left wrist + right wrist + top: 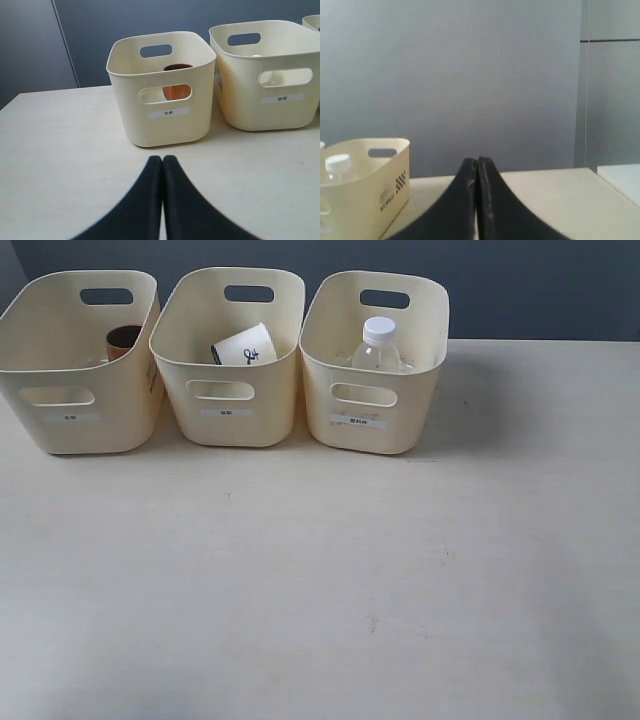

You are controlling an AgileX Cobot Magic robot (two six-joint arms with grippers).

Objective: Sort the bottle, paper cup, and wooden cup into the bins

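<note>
Nearest the wrist cameras, the left pincer (162, 162) and the right pincer (477, 164) are both clenched on nothing, above the bare surface (320, 590). Farther back stand the three bins: the wooden cup (123, 340) sits in the left bin (60, 430), the paper cup (245, 347) lies tilted in the middle bin (228, 425), and the bottle (379, 346) stands upright in the right bin (365, 435). The sorting looks finished, with nothing left out.

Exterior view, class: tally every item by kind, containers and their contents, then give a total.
Bins: 3 (left, middle, right)
Wooden cup: 1
Paper cup: 1
Bottle: 1
Total: 6
</note>
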